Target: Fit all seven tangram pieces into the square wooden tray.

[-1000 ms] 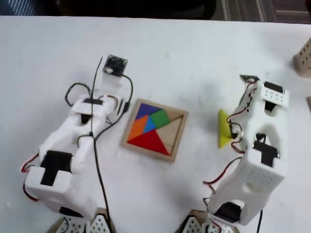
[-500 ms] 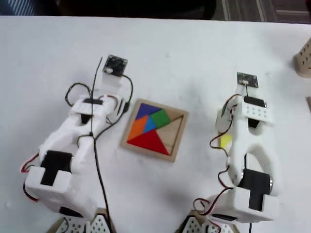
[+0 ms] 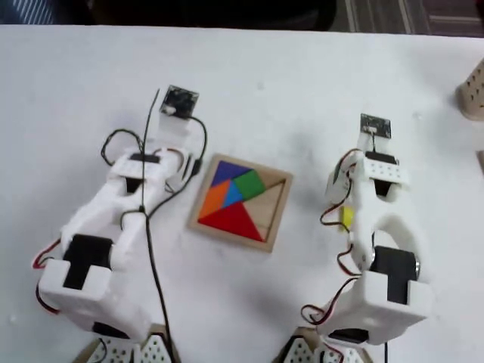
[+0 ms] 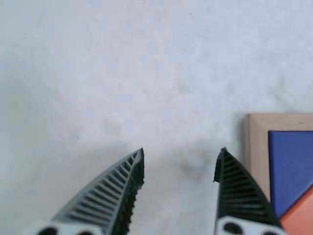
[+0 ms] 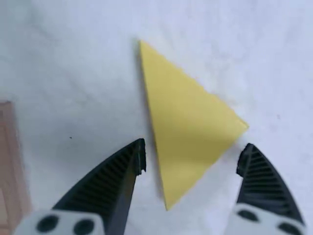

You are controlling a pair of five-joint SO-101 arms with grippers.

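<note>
The square wooden tray [image 3: 278,206] lies mid-table holding blue, green, orange, light-blue and red pieces, with a bare triangular space on its right side. A yellow triangle [image 5: 186,127] lies flat on the white table right of the tray, mostly hidden under the right arm in the high view [image 3: 346,218]. My right gripper [image 5: 193,149] is open and hovers over the triangle, its two fingers straddling the triangle's near corner. My left gripper [image 4: 180,164] is open over bare table just beside the tray's corner [image 4: 255,142], with nothing between its fingers.
The left arm [image 3: 113,219] lies left of the tray with black cables looping over it. The right arm [image 3: 382,249] stands right of the tray. A pale wooden object [image 3: 473,92] sits at the table's far right edge.
The right arm has swung left and a little back over the yellow triangle, covering most of it in the high view. The left arm has stayed still.
</note>
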